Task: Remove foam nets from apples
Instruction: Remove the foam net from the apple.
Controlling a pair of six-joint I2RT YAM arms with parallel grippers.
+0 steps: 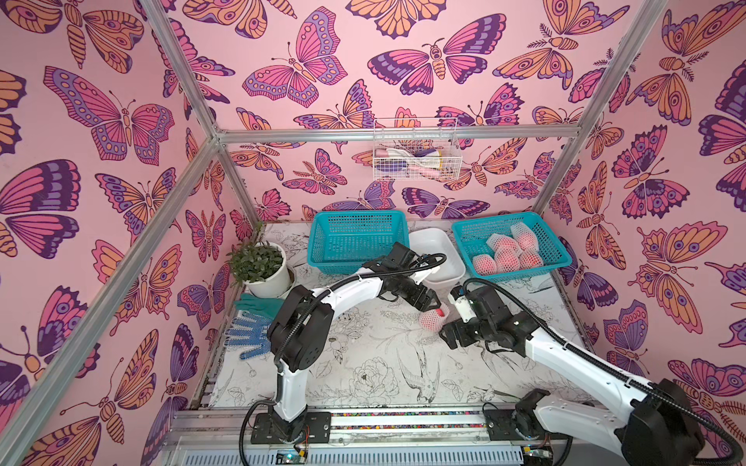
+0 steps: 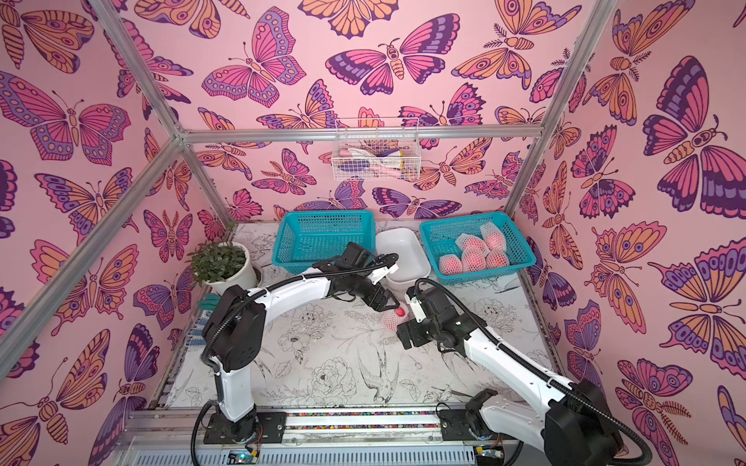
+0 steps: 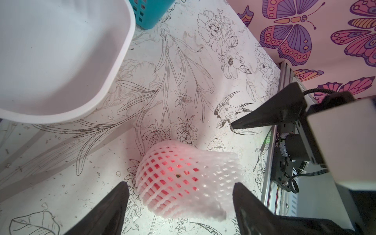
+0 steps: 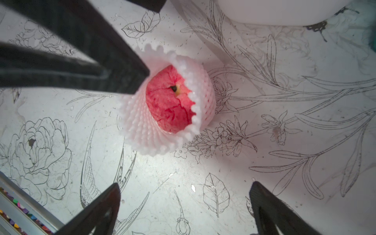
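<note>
Apple (image 4: 168,103), half-covered, between wide jaws of left gripper (image 3: 180,183), likely for steadying; right gripper (image 4: 184,183) wide, empty, facing open mouth of net (image 4: 134,126).

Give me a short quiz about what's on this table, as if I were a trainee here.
1. Which container holds the netted apples? A) white tray B) teal basket by the plant C) teal basket on the right arm's side
2. True or false: the apple lying on the table is wholly out of its foam net.
3. How many netted apples show in that basket?

Key: 1 C. 2 False: the net wraps its sides and only one end is bare. 3 Five.
</note>
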